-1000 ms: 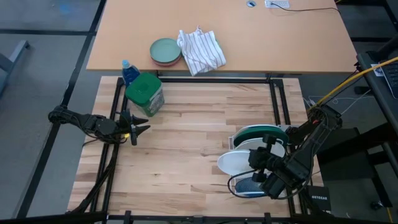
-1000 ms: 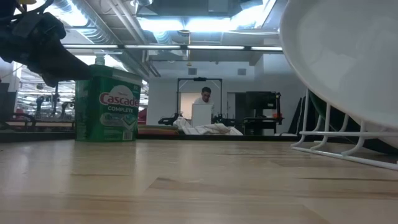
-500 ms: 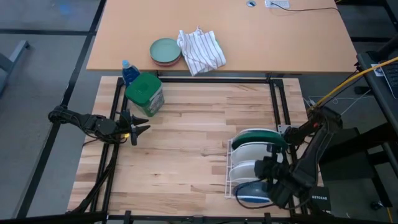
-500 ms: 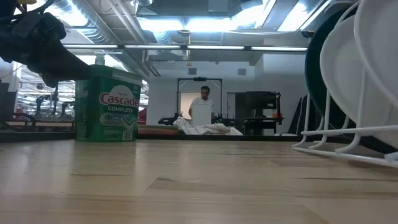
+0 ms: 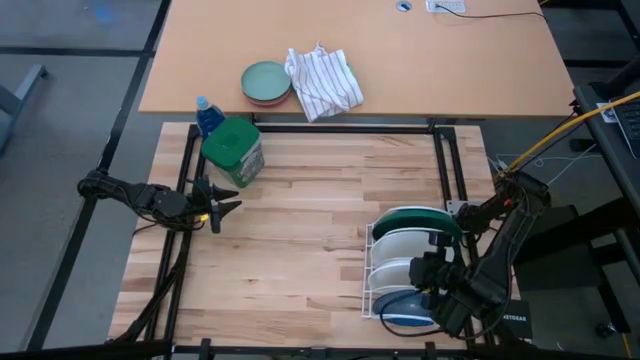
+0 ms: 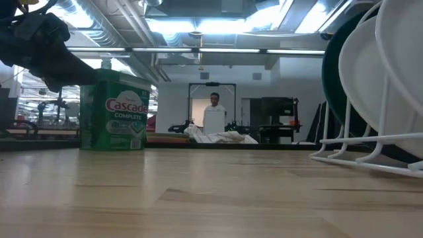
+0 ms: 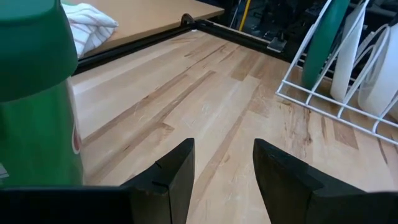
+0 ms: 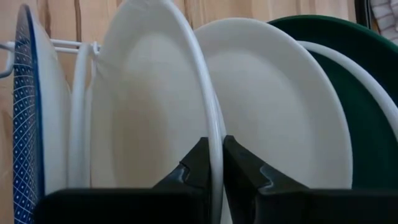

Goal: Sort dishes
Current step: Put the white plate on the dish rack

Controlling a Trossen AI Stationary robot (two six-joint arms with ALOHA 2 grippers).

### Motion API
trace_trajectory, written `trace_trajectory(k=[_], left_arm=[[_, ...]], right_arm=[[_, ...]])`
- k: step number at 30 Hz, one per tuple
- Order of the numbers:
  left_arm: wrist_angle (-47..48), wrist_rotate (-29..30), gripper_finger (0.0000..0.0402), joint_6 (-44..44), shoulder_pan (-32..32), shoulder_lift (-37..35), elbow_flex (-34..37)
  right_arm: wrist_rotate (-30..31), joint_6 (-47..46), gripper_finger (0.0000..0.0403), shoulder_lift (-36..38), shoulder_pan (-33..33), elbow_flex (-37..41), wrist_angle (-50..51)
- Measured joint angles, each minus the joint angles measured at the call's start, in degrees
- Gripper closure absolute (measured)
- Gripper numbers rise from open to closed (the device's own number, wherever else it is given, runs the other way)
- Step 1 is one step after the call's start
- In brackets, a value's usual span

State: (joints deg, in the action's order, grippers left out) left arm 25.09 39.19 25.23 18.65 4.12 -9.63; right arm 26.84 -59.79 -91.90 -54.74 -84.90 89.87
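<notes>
White plate [image 8: 155, 99] rim in rack: right gripper [image 8: 216, 163] jaws clenched on it | left gripper [image 7: 224, 165] jaws apart, empty

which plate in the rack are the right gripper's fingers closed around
The white plate next to the blue patterned plate. The right gripper has one finger on each side of its rim. The other white plate and the dark green plate stand behind it, untouched.

dark green plate [image 5: 418, 214] | two white plates [image 5: 408, 240] | blue-patterned plate [image 5: 404, 321] | upright, racked
</notes>
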Motion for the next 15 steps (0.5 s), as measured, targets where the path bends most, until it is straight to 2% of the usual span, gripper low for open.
trace_trajectory(k=[6,15], left_arm=[[-0.21,0.01,0.0249,-0.09,0.00,0.00,0.00],[-0.23,0.01,0.0249,-0.09,0.00,0.00,0.00]], right_arm=[[0.03,-0.04,0.0349,0.00,0.00,0.00,-0.07],[-4.72,-1.45,0.0259,-0.02,0.12,-0.72,0.06]])
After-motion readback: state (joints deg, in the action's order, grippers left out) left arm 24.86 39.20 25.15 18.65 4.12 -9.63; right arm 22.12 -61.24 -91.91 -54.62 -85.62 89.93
